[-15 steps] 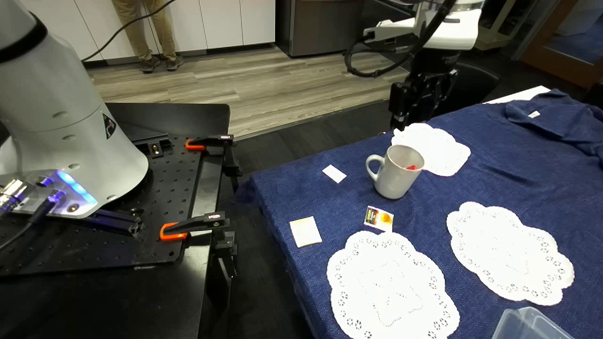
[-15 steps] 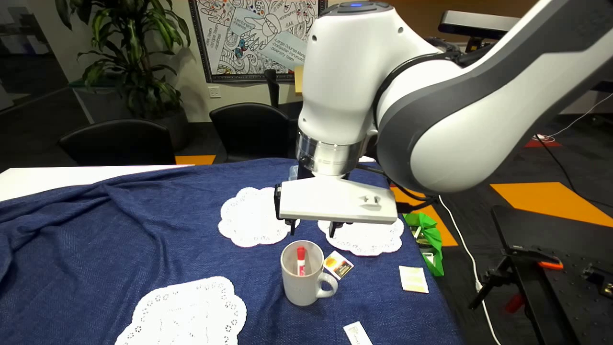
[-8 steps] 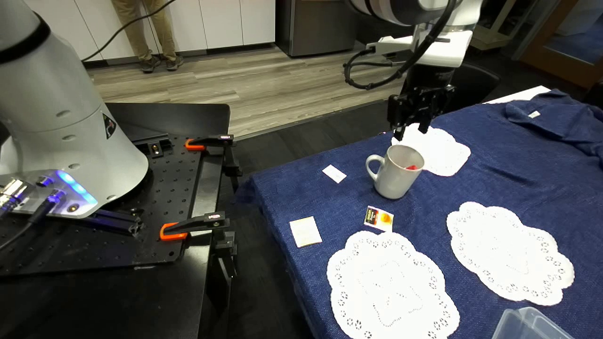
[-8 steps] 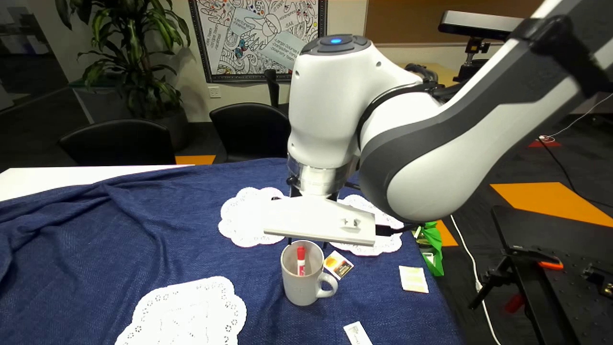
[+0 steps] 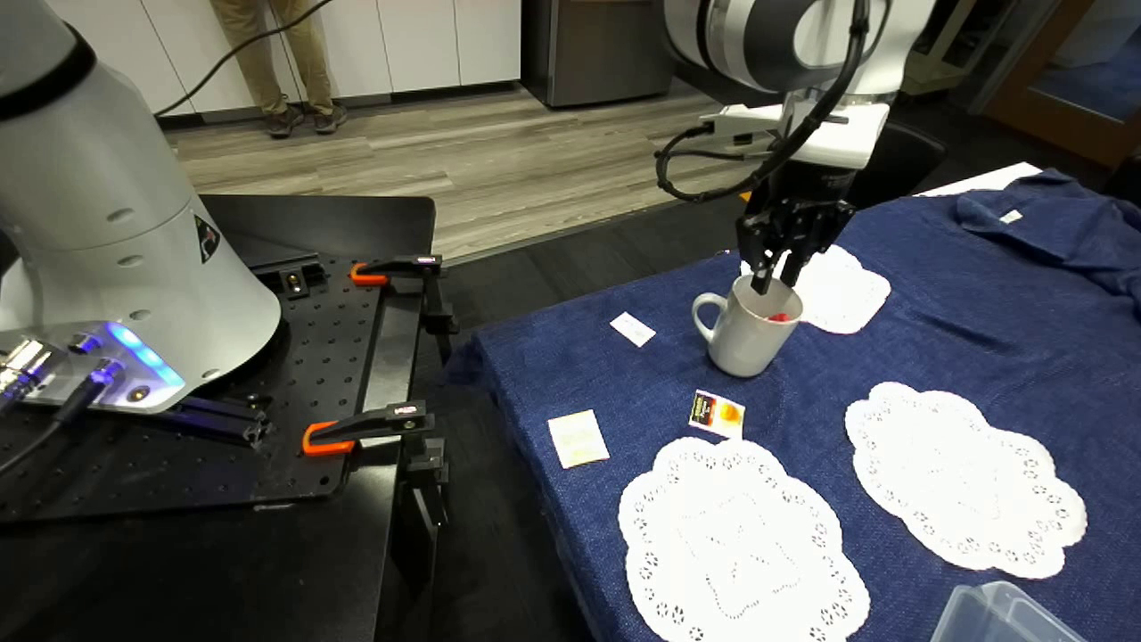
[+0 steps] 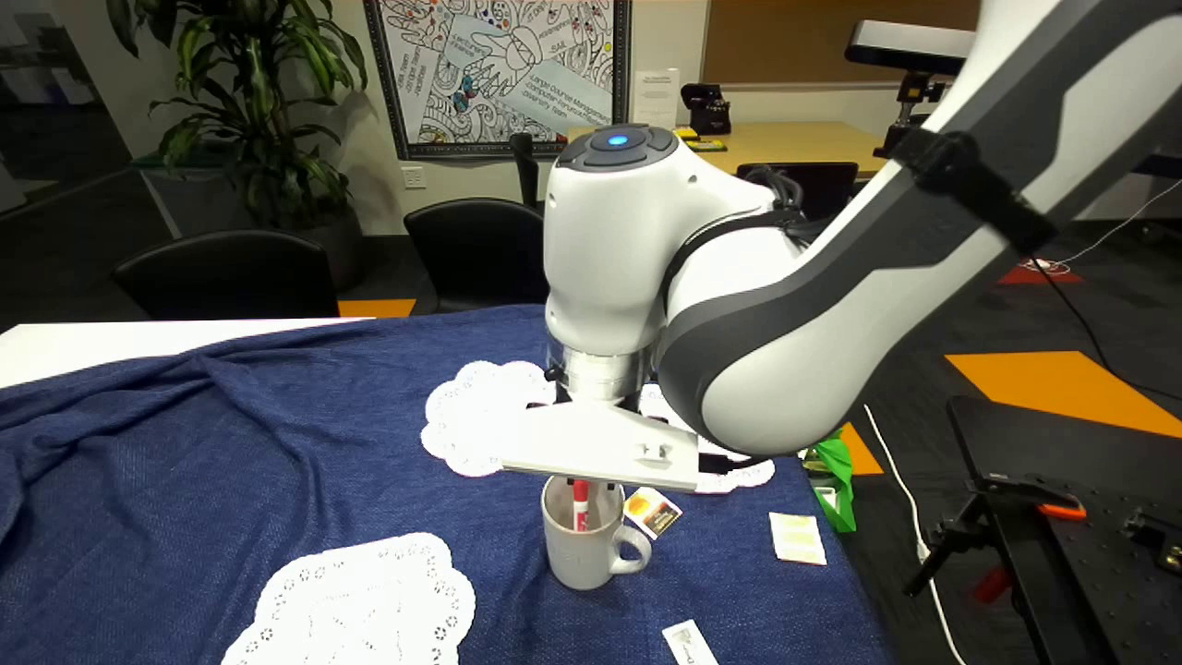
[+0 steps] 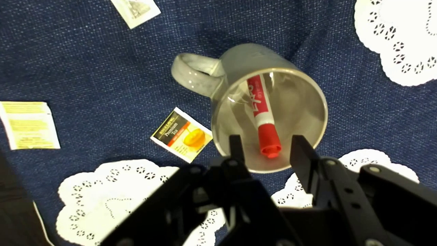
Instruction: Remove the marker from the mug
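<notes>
Fingers point(image 7: 304, 159) stand apart, the marker point(image 7: 263, 114) in the mug point(image 7: 251, 59) seen between their tips.

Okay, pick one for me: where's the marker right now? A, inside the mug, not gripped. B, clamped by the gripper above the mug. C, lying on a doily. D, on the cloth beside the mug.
A, since the wrist view shows the marker leaning inside the mug, with the gripper open and gaps on both sides of the red end.
</notes>
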Robot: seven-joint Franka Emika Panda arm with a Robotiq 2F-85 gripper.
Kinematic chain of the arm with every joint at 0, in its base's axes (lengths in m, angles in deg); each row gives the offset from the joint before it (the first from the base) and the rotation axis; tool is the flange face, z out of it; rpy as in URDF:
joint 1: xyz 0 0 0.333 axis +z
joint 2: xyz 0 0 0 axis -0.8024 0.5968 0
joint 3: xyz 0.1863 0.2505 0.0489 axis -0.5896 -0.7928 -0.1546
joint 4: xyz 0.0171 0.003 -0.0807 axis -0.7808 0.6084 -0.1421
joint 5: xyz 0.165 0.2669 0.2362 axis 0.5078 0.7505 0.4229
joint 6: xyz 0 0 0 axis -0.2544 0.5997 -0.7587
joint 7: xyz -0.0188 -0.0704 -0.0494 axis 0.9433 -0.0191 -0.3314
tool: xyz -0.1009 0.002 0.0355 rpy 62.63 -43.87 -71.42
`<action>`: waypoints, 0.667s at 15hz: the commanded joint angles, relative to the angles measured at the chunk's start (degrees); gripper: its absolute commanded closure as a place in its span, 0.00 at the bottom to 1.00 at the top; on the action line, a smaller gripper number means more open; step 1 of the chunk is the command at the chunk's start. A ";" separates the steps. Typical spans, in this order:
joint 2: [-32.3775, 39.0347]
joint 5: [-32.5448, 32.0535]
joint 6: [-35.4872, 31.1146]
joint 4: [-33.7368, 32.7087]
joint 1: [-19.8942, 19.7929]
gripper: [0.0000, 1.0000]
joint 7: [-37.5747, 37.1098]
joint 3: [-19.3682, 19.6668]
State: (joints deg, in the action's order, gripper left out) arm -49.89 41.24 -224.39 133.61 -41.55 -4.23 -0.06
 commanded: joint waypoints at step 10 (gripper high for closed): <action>6.83 3.18 0.31 -6.18 -0.13 0.58 0.68 0.50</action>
State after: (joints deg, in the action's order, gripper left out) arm -44.58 43.00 -224.39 129.48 -41.67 -4.22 0.12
